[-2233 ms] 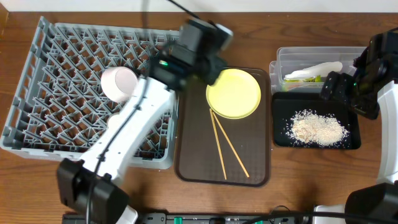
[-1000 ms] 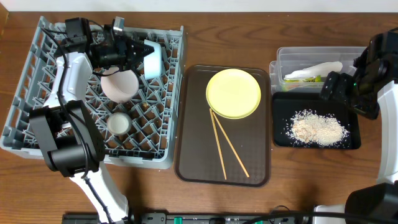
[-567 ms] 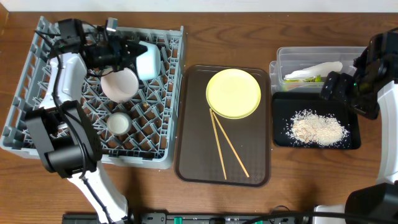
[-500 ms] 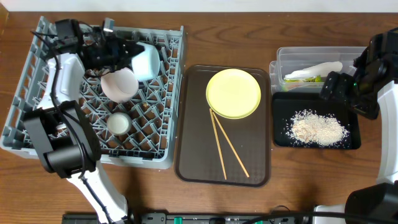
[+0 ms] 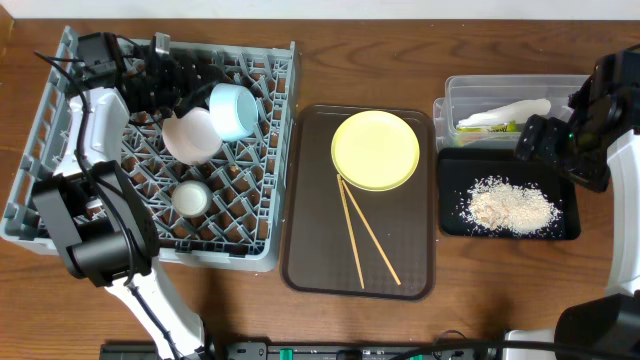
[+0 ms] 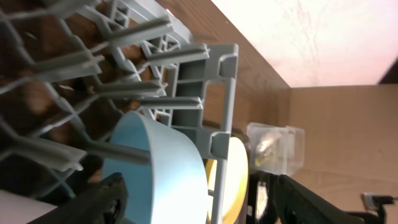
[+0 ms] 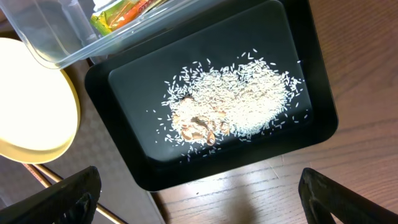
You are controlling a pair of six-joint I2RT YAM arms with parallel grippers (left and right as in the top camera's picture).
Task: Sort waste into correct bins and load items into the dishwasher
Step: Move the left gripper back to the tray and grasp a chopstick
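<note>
The light blue bowl (image 5: 232, 110) lies on its side among the pegs of the grey dishwasher rack (image 5: 60, 160), next to the white bowl (image 5: 192, 137); the small white cup (image 5: 190, 198) sits lower down. My left gripper (image 5: 198, 88) is opening just left of the blue bowl (image 6: 161, 168), whose rim stands between the wide jaws (image 6: 205, 199). The yellow plate (image 5: 375, 150) and two chopsticks (image 5: 365, 235) lie on the brown tray (image 5: 310, 260). My right gripper (image 5: 560, 155) hangs open by the black bin (image 7: 124, 162) holding rice crumbs (image 7: 236, 112).
The clear tub (image 5: 470, 92) behind the black bin (image 5: 450, 215) holds a white napkin (image 5: 510, 110) and a green-and-orange wrapper (image 7: 121, 15). The rack's wall (image 6: 221, 93) stands between the blue bowl and the plate.
My left gripper carried the light blue bowl over the rack and is now opening. The bowl now rests free against the pegs. The right arm has not moved.
</note>
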